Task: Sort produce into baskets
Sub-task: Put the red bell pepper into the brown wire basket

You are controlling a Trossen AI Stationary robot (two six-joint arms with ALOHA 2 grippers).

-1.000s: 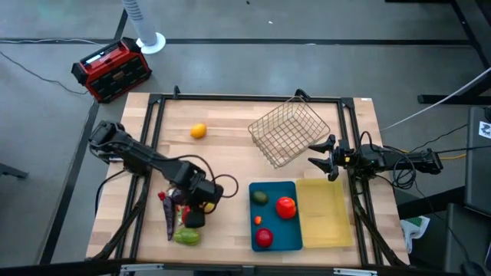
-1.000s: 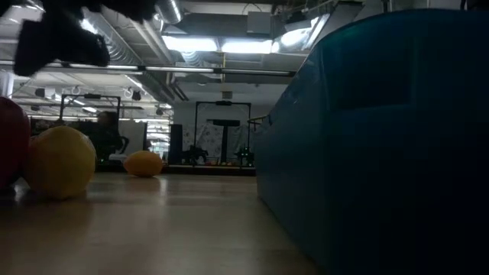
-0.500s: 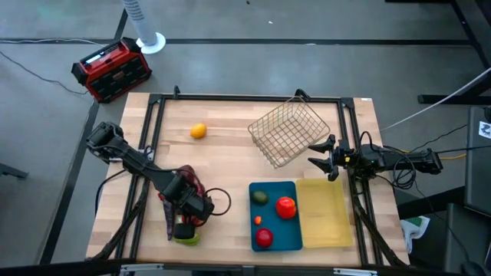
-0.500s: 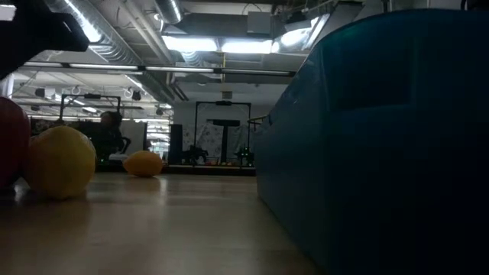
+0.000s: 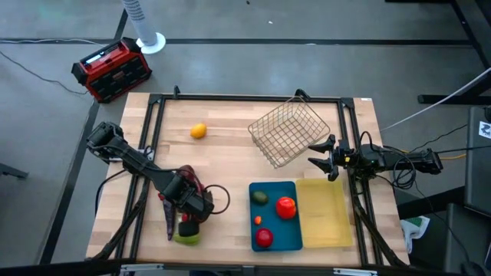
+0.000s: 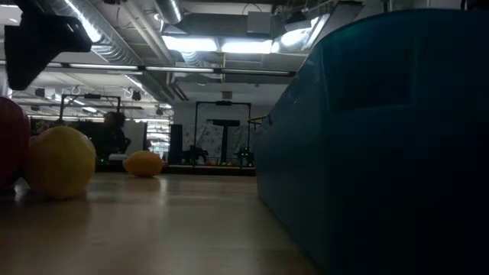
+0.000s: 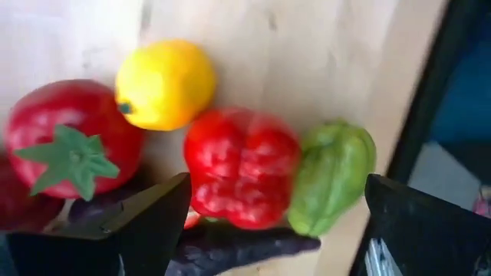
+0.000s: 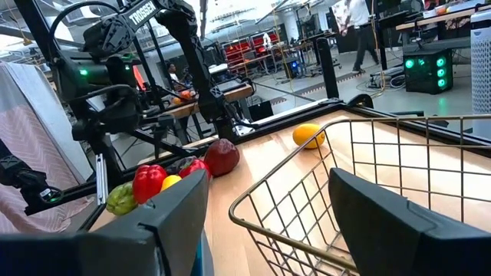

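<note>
Look first at your left gripper (image 5: 189, 224), low over the near-left cluster of produce: its jaws stand wide apart and hold nothing. Through the left wrist camera you see, between its two dark fingers (image 7: 130, 230), a lumpy red bell pepper (image 7: 240, 178) with a pale green pepper (image 7: 332, 176) touching it on one side, a round yellow lemon (image 7: 164, 83) and a red tomato with a green stalk (image 7: 69, 146) beside it, and a dark purple vegetable (image 7: 245, 244) lying under the pepper.

Next comes your flat blue rectangular tray (image 5: 293, 234), holding a green fruit (image 5: 261, 198), two red ones (image 5: 286, 207) and a small orange piece (image 5: 258, 221). The pale yellow rectangular tray (image 5: 324, 213) lies touching its right side.

Farther back, your right gripper (image 5: 321, 156) hangs released, jaws apart, at the rim of the upright gold-coloured wire-mesh basket (image 5: 288, 134). A lone orange fruit (image 5: 198, 131) sits at the far left.
</note>
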